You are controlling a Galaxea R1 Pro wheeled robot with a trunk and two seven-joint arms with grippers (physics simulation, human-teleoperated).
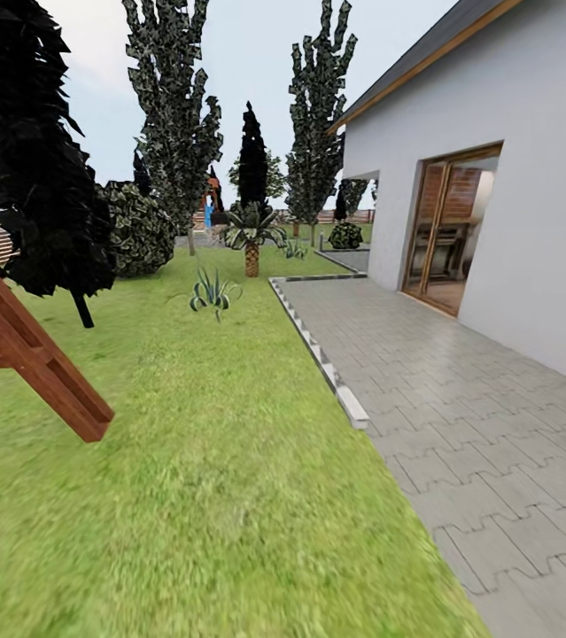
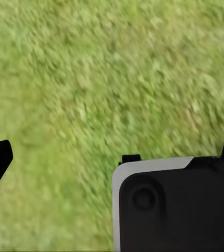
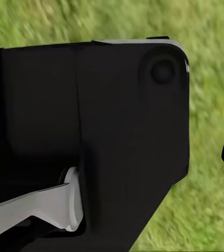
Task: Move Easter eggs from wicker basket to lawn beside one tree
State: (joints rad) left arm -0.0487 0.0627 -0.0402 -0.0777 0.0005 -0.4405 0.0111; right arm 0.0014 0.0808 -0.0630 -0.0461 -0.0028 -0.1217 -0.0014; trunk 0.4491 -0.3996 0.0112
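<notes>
Green lawn (image 1: pixel 212 461) across head view, 6 to 9 o'clock; grey paving (image 1: pixel 460 399) at 4, white house (image 1: pixel 513 177) at 2, brown wooden beam (image 1: pixel 34 354) at 9, short palm (image 1: pixel 251 235) near 12. Left wrist view: blurred grass (image 2: pixel 91 79), black-and-white robot casing (image 2: pixel 175 205) at 5, finger state cannot tell. Right wrist view: black housing (image 3: pixel 91 131), grass (image 3: pixel 212 79) at 2, finger state cannot tell.

The lawn (image 1: pixel 203 461) is seen as wide, flat, bright green grass, bordered along its right edge by grey paving. The garden (image 1: pixel 229 292) is made up of this grass, with trees and bushes at its far end. Blurred grass is shown below in both wrist views. Neither eggs nor basket can be made out.
</notes>
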